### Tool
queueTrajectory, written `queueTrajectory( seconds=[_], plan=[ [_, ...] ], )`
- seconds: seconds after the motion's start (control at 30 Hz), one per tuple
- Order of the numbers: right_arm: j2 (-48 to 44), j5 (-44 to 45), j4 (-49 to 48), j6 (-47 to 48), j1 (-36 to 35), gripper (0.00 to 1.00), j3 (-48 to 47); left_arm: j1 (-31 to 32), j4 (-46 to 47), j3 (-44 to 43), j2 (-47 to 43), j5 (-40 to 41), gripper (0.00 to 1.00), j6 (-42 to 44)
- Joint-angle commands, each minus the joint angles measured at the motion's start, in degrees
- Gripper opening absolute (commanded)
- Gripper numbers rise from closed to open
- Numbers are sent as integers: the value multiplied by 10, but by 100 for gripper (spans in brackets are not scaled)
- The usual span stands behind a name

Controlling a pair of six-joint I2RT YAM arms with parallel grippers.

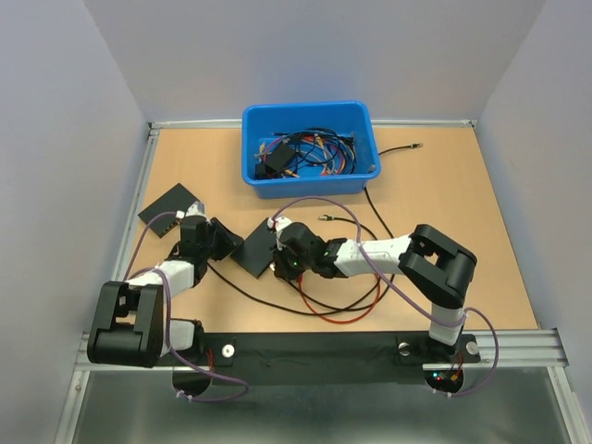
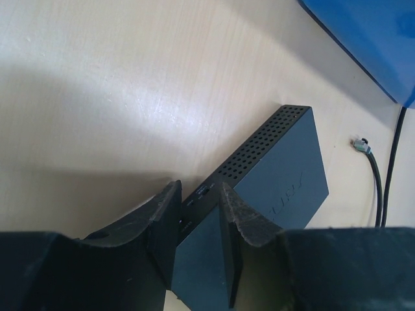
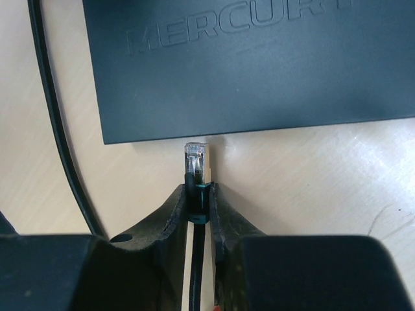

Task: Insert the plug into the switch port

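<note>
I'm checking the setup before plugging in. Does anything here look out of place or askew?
One thing: a black cable lies loose on the table beside the blue bin that holds the others. The switch sits diagonally, with the left gripper still part open at a corner.

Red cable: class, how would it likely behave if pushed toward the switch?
Probably floppy: the red cable lies in loose loops, so it would buckle. The black cable's plug looks stiff, pinched short in the right gripper, so likely pushes straight.
</note>
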State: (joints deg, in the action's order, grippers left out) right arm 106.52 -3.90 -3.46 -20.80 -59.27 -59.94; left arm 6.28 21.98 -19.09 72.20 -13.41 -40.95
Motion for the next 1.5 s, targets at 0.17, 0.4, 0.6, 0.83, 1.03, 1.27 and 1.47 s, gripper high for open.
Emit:
queueTrajectory(
  seconds=[0.17, 0.4, 0.6, 0.83, 1.03, 1.27, 1.47],
  plan=[
    [-46, -5, -22, -14, -1, 0, 31, 0, -8, -17, 7, 7, 40, 9],
    [-36, -43, -22, -28, -1, 1, 24, 0, 9, -35, 39, -3, 40, 12],
    [-20, -60, -22, -37, -1, 1, 12, 0, 34, -19, 29, -14, 40, 14],
    [-9, -70, -22, -45, -4, 0, -3, 4, 35, -18, 27, -7, 40, 17],
    [1, -55, -13, -51, -9, 0, -18, 10, 36, -18, 25, 0, 39, 19],
    [11, -52, -2, -52, -10, 1, -32, 14, 35, -19, 23, 4, 39, 20],
    [21, -49, 11, -52, -18, 0, -47, 17, 36, -17, 21, 7, 39, 20]
  ],
)
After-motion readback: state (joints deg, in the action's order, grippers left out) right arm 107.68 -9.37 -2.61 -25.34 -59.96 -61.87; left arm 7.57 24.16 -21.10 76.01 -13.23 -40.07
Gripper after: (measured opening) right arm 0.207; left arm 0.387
